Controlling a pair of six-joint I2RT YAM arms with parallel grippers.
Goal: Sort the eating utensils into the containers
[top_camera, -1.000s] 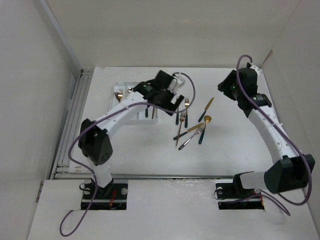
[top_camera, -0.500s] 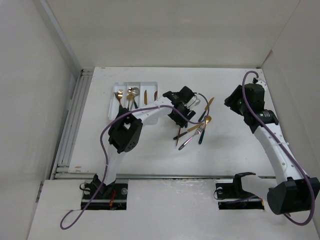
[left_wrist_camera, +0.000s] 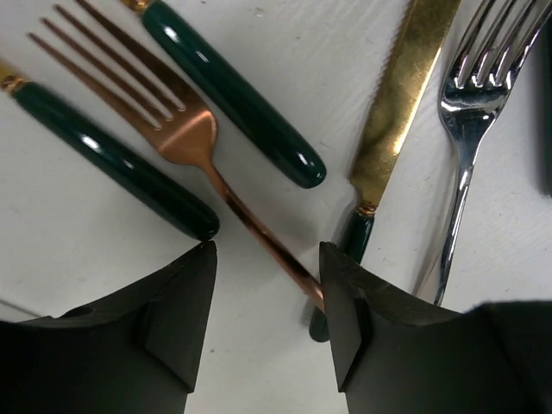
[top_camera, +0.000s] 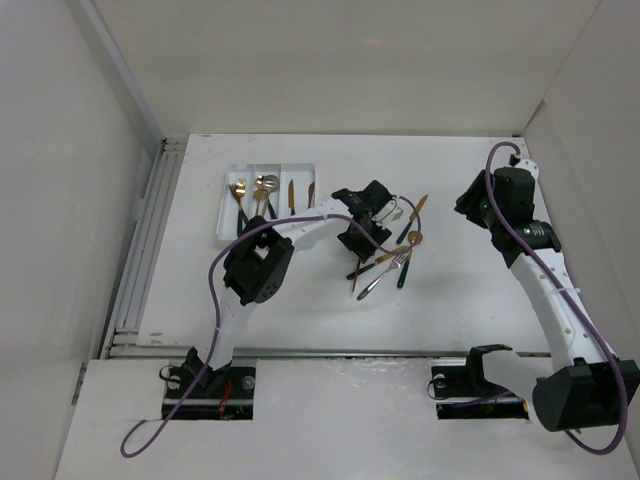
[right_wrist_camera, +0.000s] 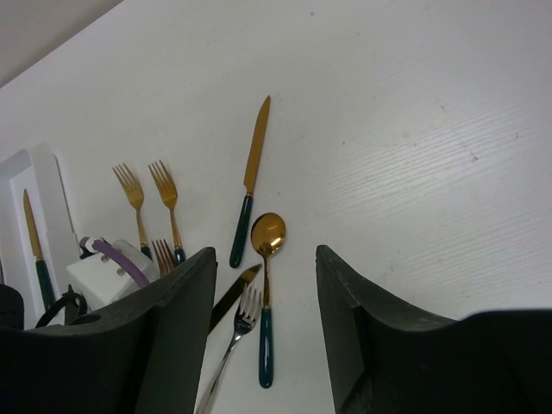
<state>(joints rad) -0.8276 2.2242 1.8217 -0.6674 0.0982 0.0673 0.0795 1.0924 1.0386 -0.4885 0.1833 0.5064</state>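
My left gripper (left_wrist_camera: 267,259) is down at the table among loose eating utensils, its jaws part-way open. A copper fork (left_wrist_camera: 185,129) lies with its thin stem running between the fingers; it touches the right finger and stands apart from the left one. Beside it lie two dark green handles (left_wrist_camera: 233,95), a gold knife (left_wrist_camera: 401,103) and a silver fork (left_wrist_camera: 470,112). In the top view the left gripper (top_camera: 362,228) sits over the pile. My right gripper (right_wrist_camera: 265,254) hangs open and empty high above bare table, to the right of a gold spoon (right_wrist_camera: 267,235). The containers (top_camera: 270,166) hold forks, spoons and knives.
On the table to the right of the pile lie a gold knife (top_camera: 417,212), a gold spoon (top_camera: 412,245) and a silver fork (top_camera: 385,275). Two gold forks (right_wrist_camera: 134,203) rest near the left wrist. Side walls enclose the table on the left, back and right.
The left arm swung from the tray rightward to the pile and came down over the copper fork, its jaws narrowing. The right arm drew slightly back to the right.
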